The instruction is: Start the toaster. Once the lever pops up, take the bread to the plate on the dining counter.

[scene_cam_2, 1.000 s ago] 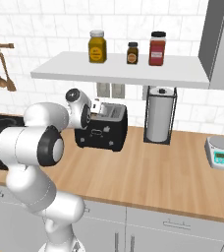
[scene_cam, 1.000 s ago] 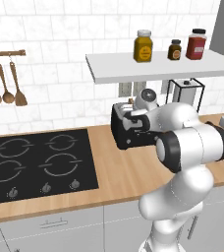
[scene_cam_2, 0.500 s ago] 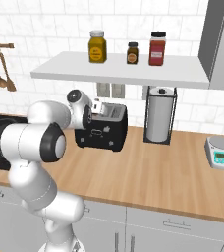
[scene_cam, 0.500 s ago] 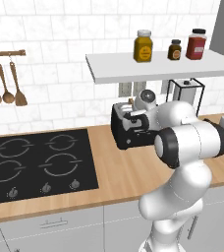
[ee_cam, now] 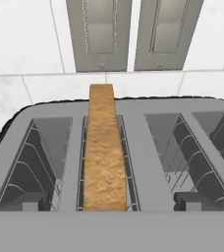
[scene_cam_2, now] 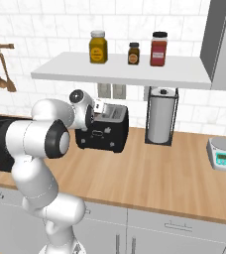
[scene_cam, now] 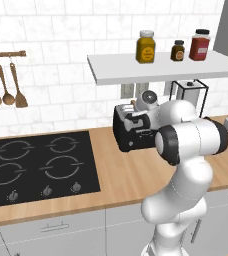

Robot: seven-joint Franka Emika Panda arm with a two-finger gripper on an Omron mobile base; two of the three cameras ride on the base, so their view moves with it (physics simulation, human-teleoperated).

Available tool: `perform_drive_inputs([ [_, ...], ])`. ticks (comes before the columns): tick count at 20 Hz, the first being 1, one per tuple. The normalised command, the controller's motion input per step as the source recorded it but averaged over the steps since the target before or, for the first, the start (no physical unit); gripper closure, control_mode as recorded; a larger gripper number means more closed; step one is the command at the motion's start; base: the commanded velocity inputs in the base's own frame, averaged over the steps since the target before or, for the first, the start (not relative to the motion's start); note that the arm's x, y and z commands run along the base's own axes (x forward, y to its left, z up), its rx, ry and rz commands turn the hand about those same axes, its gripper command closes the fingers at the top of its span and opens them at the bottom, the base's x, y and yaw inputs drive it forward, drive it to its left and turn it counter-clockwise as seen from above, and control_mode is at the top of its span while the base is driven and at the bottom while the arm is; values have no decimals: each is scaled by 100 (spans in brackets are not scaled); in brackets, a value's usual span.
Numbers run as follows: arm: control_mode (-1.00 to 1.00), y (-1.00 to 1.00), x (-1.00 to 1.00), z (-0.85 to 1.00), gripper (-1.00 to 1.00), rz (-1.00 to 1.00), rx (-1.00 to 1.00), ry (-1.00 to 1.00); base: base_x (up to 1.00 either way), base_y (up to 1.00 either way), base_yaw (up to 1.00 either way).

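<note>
The toaster (scene_cam: 135,131) stands at the back of the wooden table (scene_cam: 126,175), in the middle of the left base view, close to the tiled wall and under the white shelf (scene_cam: 166,65). In the hand view its top shows four slots, and the bread (ee_cam: 103,152) stands on edge in the second slot from the left of that frame, its brown upper crust rising a little above the metal top. The other three slots hold just their wire guides. Behind the toaster, at the top of the hand view, two steel outlet plates (ee_cam: 133,32) sit on the wall.

The tool (scene_cam_2: 96,115) hangs over the left end of the toaster in the right base view, released, its jaws spread wide with nothing between them.

There is little free room above the toaster because of the shelf. In front of it the table is bare wood up to the front edge. At the left of the left base view lies the black hob (scene_cam: 33,167), just beside the toaster. At the right of the right base view stand a paper towel holder (scene_cam_2: 160,116) and, well apart, a kitchen scale (scene_cam_2: 224,153).

On the shelf are three jars: a yellow one (scene_cam_2: 98,47), a small dark one (scene_cam_2: 133,53) and a red one (scene_cam_2: 159,48). Their labels are too small to read. A light mark on the front of the toaster is also not readable.
</note>
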Motion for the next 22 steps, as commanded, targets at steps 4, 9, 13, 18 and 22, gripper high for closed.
perform_drive_inputs([
  [4, -100, 0, 8, -1, -100, 0, 0, -2, 0, 0, 0],
  [9, -100, 0, 7, -2, -100, 0, 0, -2, 0, 0, 0],
  [13, -100, 0, 1, 0, 100, 0, 0, -3, 0, 0, 0],
  [18, -100, 0, 0, 0, 100, 0, 0, -5, 0, 0, 0],
  [22, -100, 0, 0, 0, 100, 0, 0, -9, 0, 0, 0],
])
